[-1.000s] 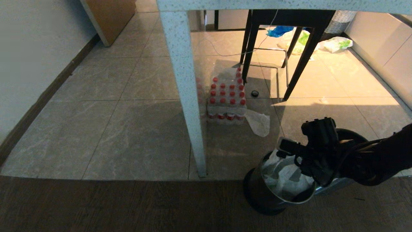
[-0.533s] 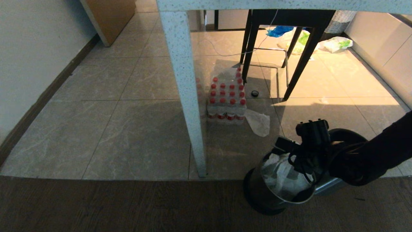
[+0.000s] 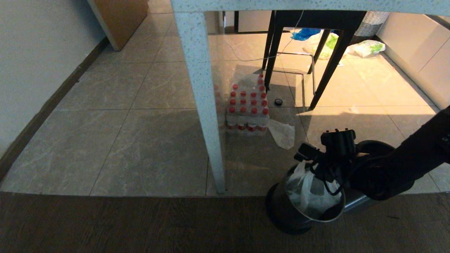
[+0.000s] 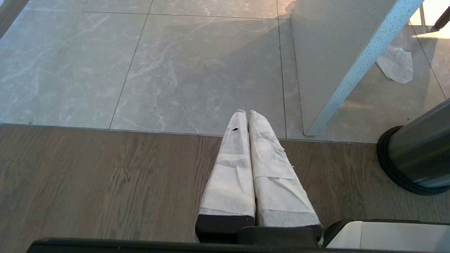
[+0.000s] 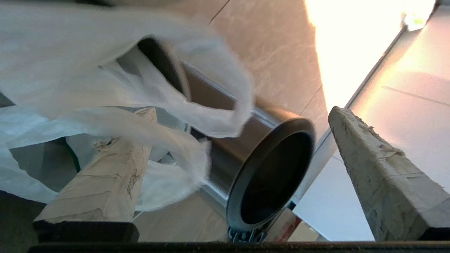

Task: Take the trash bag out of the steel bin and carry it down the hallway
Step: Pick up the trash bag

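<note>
The steel bin (image 3: 281, 207) stands at the lower right of the head view, where the wood floor meets the tiles. Inside it sits the white trash bag (image 3: 309, 189), crumpled. My right gripper (image 3: 316, 170) hangs over the bin's mouth with the arm coming in from the right. In the right wrist view this gripper (image 5: 242, 110) is open wide. One taped finger (image 5: 105, 175) is among the bag's folds (image 5: 116, 91), and a loop of the bag hangs between the fingers. My left gripper (image 4: 248, 112) is parked above the wood floor, shut and empty. The hallway tiles (image 3: 140, 133) run along the left wall.
A second dark-rimmed steel cylinder (image 5: 270, 175) sits right beside the bin. A speckled white table leg (image 3: 204, 105) stands just left of it. Behind are a pack of red-capped bottles (image 3: 248, 112), a clear plastic scrap (image 3: 283, 133), black chair legs (image 3: 327, 70) and far-off bags (image 3: 369, 47).
My right wrist has shifted a little left and farther over the bin, with the forearm now steeper. The bag's folds have been stirred and stand higher at the far rim.
</note>
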